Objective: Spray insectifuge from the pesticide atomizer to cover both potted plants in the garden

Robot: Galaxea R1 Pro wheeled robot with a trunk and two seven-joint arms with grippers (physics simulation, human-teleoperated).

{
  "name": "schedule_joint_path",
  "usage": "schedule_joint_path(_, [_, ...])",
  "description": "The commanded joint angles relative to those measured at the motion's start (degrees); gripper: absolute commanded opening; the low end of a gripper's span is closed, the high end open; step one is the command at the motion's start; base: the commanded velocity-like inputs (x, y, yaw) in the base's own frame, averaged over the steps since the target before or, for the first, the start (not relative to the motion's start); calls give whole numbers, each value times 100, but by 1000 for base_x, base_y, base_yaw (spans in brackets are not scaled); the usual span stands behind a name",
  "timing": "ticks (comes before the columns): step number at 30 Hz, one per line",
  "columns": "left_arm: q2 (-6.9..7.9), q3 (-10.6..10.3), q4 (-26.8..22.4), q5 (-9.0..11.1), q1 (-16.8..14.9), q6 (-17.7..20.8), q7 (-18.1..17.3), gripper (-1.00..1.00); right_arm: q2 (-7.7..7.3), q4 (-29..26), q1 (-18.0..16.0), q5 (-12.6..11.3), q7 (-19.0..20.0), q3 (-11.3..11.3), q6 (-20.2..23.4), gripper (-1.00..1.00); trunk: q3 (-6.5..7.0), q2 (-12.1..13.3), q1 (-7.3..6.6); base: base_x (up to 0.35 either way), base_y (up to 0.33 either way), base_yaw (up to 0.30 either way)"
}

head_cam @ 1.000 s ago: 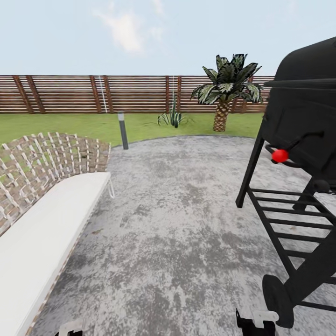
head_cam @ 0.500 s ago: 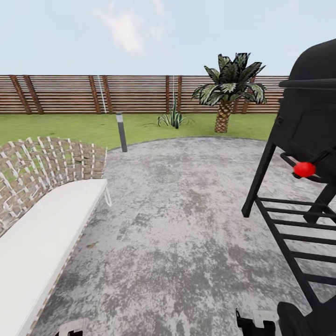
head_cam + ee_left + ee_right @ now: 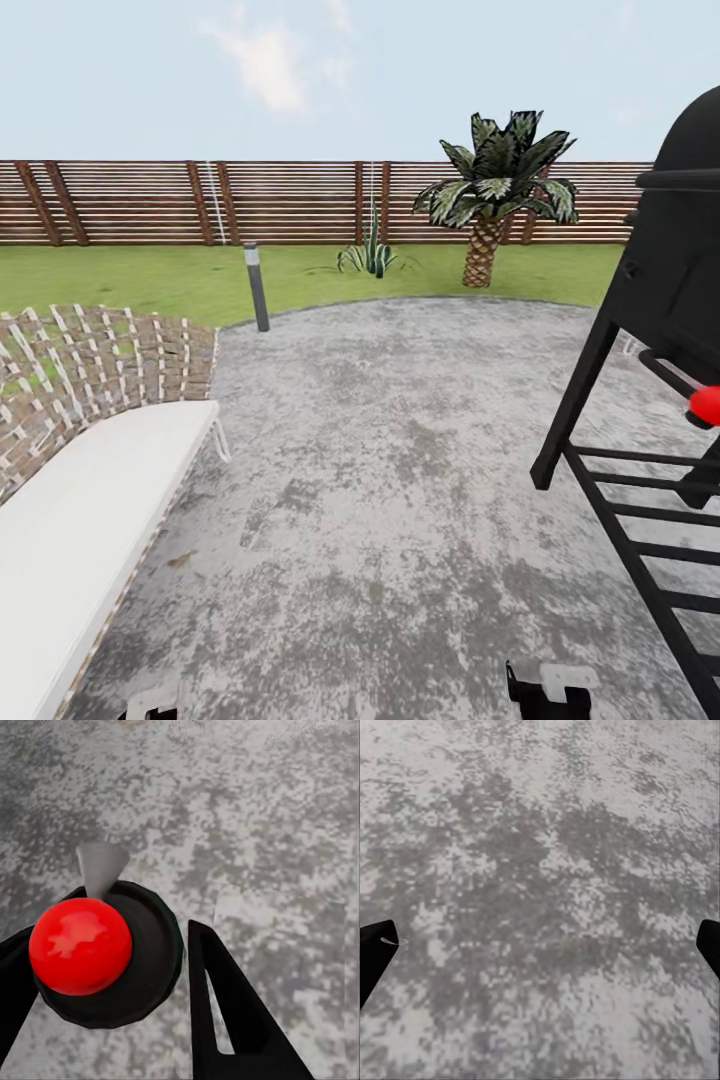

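Two tools reported. Left tool (image 3: pixel 112 937) clenched on the pesticide atomizer (image 3: pixel 146 971): black fingers (image 3: pixel 225 1012) pressed to either side of its dark round body, red spot (image 3: pixel 79 945) on top, grey nozzle (image 3: pixel 101 866) projecting from the rim, mottled grey paving (image 3: pixel 400 480) beneath. Right tool (image 3: pixel 540 937) released, fingers spread wide apart at the picture's edges over the same paving. Ahead in head view: woven lounger with white cushion (image 3: pixel 90 510) at left; black grill (image 3: pixel 680 290) with red knob (image 3: pixel 708 405) at right, standing on the paving. Beyond the paving's curved edge: green lawn (image 3: pixel 130 270), grey post lamp (image 3: pixel 256 285) at the border, spiky shrub (image 3: pixel 370 255), palm tree (image 3: pixel 495 190), brown slatted fence (image 3: pixel 200 200) behind.
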Motion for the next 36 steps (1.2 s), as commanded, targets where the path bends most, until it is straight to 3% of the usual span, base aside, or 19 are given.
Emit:
schedule_joint_path(1, [0, 16, 9, -61, -5, -21, 38, -100, -2, 9, -4, 60, -37, -26, -17, 100, -5, -2, 2, 339, 0, 0])
schedule_joint_path(36, [0, 16, 9, -61, -5, -23, 38, -100, -2, 9, -4, 60, -35, -26, -18, 100, -5, -2, 2, 339, 0, 0])
